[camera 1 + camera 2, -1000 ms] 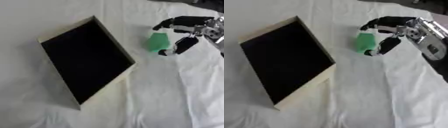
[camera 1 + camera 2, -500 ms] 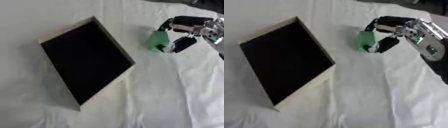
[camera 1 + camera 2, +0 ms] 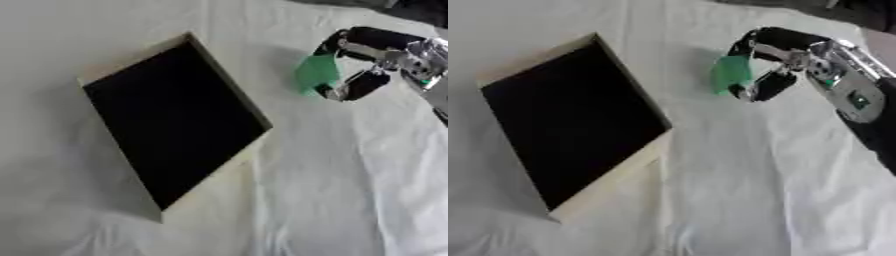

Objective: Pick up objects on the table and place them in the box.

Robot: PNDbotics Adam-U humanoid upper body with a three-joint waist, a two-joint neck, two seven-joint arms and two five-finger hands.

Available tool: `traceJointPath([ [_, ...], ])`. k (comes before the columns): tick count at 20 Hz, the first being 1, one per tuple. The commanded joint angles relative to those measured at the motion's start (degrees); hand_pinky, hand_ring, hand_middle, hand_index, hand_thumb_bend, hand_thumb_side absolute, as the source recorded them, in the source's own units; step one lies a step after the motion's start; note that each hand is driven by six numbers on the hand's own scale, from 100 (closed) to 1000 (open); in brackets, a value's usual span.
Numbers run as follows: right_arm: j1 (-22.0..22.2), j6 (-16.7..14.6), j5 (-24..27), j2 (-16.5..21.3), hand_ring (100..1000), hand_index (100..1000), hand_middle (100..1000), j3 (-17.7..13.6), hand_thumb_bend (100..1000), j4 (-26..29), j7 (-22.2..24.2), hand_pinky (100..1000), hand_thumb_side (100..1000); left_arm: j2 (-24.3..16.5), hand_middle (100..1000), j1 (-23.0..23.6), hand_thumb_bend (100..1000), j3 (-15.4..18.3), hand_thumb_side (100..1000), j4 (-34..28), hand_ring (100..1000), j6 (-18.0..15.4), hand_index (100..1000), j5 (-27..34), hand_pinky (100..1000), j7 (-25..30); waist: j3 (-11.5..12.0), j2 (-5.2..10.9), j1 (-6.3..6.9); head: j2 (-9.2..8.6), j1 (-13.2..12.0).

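Observation:
A green object [image 3: 315, 73] is held on the white cloth, just right of the box's far corner. My right hand [image 3: 367, 60] comes in from the upper right, its fingers and thumb curled round this green object. The box [image 3: 122, 70] is shallow with a pale rim and a black inside, and it lies askew at the left and middle of the view. Nothing shows inside it. The left hand appears in neither view.
A wrinkled white cloth [image 3: 350, 190] covers the table. The right forearm [image 3: 859, 100] runs along the right edge. Something dark lies at the far top right.
My right hand has closed round the green object. The box has stayed where it was.

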State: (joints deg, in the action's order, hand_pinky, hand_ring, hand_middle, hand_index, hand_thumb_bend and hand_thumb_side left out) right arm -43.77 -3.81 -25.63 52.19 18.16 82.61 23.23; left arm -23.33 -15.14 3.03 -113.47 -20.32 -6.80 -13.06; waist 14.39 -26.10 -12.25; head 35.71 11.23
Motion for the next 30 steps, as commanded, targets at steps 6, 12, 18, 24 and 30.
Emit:
traceJointPath([
  [6, -3.98, 3.72, 4.11, 2.79, 630, 644, 429, -2.24, 100, 12.28, 1.16, 674, 100, -1.13, 700, 0.13, 100, 0.1, 671, -1.12, 709, 0.01, 789, -0.01, 604, 0.17, -1.06, 2.7, 1.11, 1.19, 0.17],
  [12, -8.29, 6.88, 7.03, 0.94, 623, 649, 430, -1.2, 100, 21.43, 5.86, 666, 100, -1.16, 702, 0.3, 100, -0.02, 666, -1.12, 707, 0.08, 789, 0.39, 605, 0.45, -1.62, 3.95, 1.36, 2.1, 0.13],
  [18, -13.95, 8.02, 9.16, -4.6, 614, 655, 425, 1.31, 100, 26.43, 10.0, 667, 100, -1.06, 703, 0.23, 100, -0.15, 657, -1.12, 706, 0.03, 789, 0.99, 606, 0.69, -1.36, 5.11, 1.55, 2.78, 0.39],
  [24, -18.41, 8.34, 8.91, -11.48, 613, 656, 427, 4.67, 100, 27.52, 13.91, 666, 100, -0.9, 703, 0.01, 100, -0.14, 645, -1.12, 705, -0.29, 790, 1.74, 607, 0.47, -0.39, 5.83, 1.59, 3.08, 1.06],
  [30, -19.46, 7.91, 5.11, -17.46, 609, 655, 431, 6.87, 100, 26.06, 15.08, 657, 100, -0.98, 703, -0.18, 100, 0.04, 637, -1.12, 705, -1.0, 789, 2.18, 608, -0.9, -0.03, 5.95, 1.52, 3.03, 0.98],
])
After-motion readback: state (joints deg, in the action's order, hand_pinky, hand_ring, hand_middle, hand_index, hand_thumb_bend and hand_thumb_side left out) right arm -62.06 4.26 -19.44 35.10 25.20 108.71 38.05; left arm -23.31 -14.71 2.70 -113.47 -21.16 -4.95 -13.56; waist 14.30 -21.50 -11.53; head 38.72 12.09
